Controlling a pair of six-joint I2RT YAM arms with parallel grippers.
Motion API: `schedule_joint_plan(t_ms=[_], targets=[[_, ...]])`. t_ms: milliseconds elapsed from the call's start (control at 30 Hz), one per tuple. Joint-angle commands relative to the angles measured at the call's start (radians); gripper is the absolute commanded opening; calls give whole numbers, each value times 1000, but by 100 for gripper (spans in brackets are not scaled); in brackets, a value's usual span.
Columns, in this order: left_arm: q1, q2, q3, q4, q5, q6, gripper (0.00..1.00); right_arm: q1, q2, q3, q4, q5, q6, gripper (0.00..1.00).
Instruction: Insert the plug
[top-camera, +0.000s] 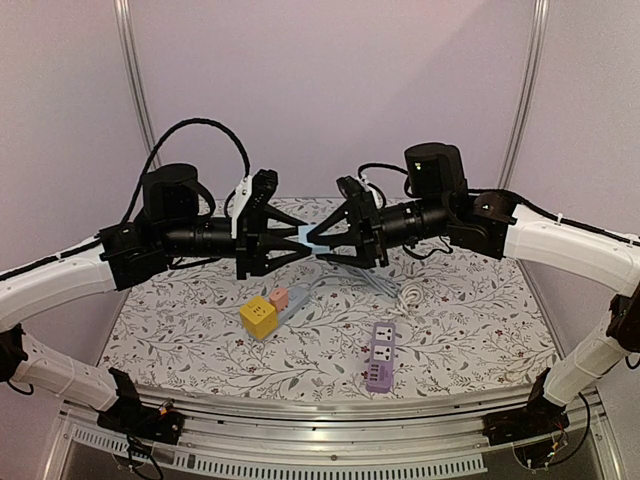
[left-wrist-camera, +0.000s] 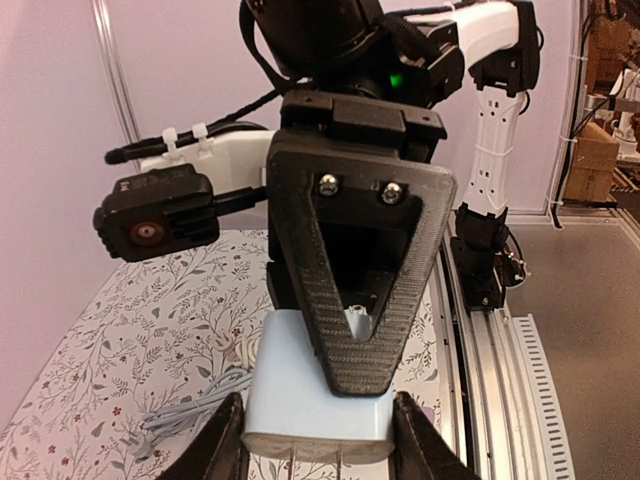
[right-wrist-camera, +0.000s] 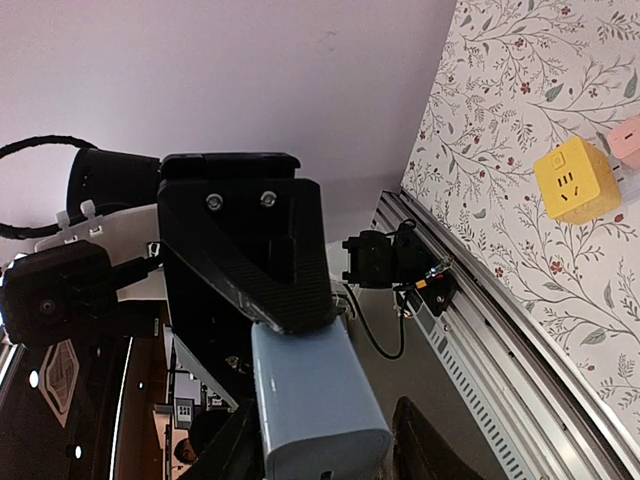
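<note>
The plug (top-camera: 308, 238), a pale blue block, hangs in mid-air above the table between both arms. My left gripper (top-camera: 296, 240) comes from the left and is shut on it. In the left wrist view its fingers flank the plug (left-wrist-camera: 300, 385), with the metal prongs pointing toward that camera. My right gripper (top-camera: 322, 243) comes from the right, and one of its fingers (left-wrist-camera: 360, 300) lies across the plug's face. In the right wrist view the plug (right-wrist-camera: 315, 400) sits between my right gripper's (right-wrist-camera: 325, 440) fingers, which close in on both sides.
On the flowered tablecloth below lie a yellow cube socket (top-camera: 259, 316) with a pink adapter (top-camera: 279, 297) beside it, a purple power strip (top-camera: 381, 368) toward the front, and a coiled white cable (top-camera: 400, 292). The yellow cube (right-wrist-camera: 574, 180) also shows in the right wrist view.
</note>
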Motion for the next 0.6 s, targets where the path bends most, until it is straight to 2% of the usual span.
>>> schedule_joint_plan(t_ms=[0,567], targets=[[-4,4,-16,32,10,10,0,7,24,27,3,-5,3,42],[-4,-8,-40,37,20,23,0,6,19,28,25,9,19,41]])
